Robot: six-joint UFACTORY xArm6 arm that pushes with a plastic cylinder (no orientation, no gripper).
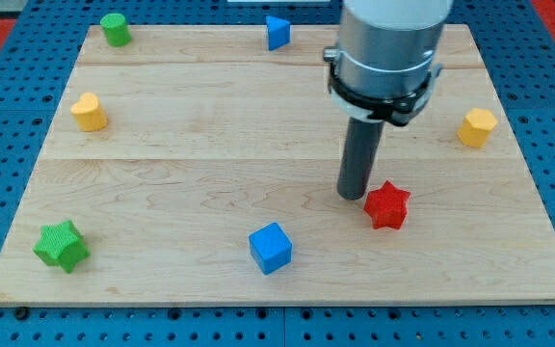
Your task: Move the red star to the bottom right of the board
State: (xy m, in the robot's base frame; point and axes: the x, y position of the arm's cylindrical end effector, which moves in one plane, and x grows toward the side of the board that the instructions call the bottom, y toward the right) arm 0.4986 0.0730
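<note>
The red star (pixel 387 204) lies on the wooden board (pixel 210 173), right of the board's middle and in its lower half. My tip (pixel 354 196) is the lower end of the dark rod hanging from the grey arm. It stands just left of the star, slightly above it in the view, touching it or nearly so.
A blue cube (pixel 271 248) lies at the bottom centre. A green star (pixel 62 245) is at the bottom left. A yellow heart (pixel 90 112) is at the left, a green cylinder (pixel 116 29) at the top left, a blue block (pixel 277 32) at the top centre, a yellow hexagon (pixel 476 127) at the right.
</note>
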